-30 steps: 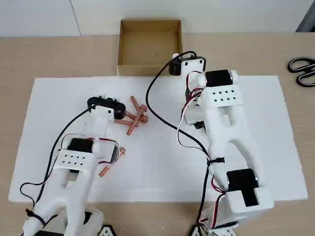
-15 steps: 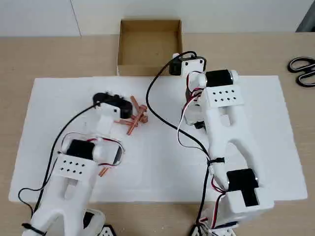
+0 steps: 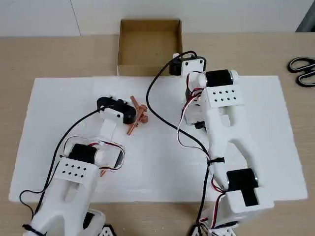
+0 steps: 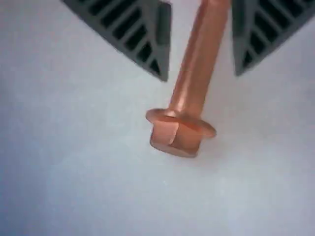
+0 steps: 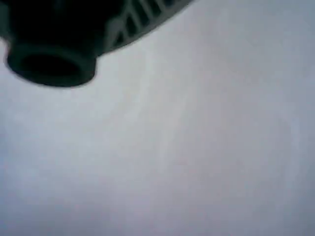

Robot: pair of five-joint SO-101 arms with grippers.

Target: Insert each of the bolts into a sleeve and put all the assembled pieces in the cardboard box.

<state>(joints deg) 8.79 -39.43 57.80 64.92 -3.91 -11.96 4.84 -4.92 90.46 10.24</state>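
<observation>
Now the left end effector (image 4: 202, 73) is hanging released around one bolt (image 4: 184, 113). If closing off-centre, it is probably pushing the bolt aside.

Cu-coloured bolts (image 3: 141, 110) in loose pile, centre-left. One hex-flange bolt (image 4: 189, 93) lies flat. Open-top cardboard box (image 3: 150, 46) behind pile.

The bolts (image 3: 139, 110) lie on the foam sheet (image 3: 157, 164), the cardboard box (image 3: 147, 70) behind it, the scissors (image 3: 309, 71) to its right.
</observation>
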